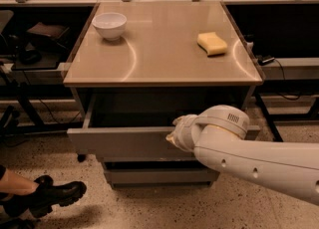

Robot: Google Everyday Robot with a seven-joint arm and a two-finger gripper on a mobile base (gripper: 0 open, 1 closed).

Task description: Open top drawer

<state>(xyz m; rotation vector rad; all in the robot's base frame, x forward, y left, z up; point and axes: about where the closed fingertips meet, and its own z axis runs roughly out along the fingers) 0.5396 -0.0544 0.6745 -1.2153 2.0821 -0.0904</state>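
The top drawer (119,143) is a wide flat grey front under the beige tabletop. It stands pulled out towards me, with its dark interior (134,113) showing behind the front. My gripper (174,134) is at the drawer's upper edge, right of centre, at the end of my white arm (249,156). My wrist covers the fingers. A narrower grey drawer front (159,175) sits below, closed.
A white bowl (109,25) and a yellow sponge (212,43) sit on the table (159,58). A person's black boot (52,196) is on the floor at the lower left. Dark shelving with cables flanks the cabinet on both sides.
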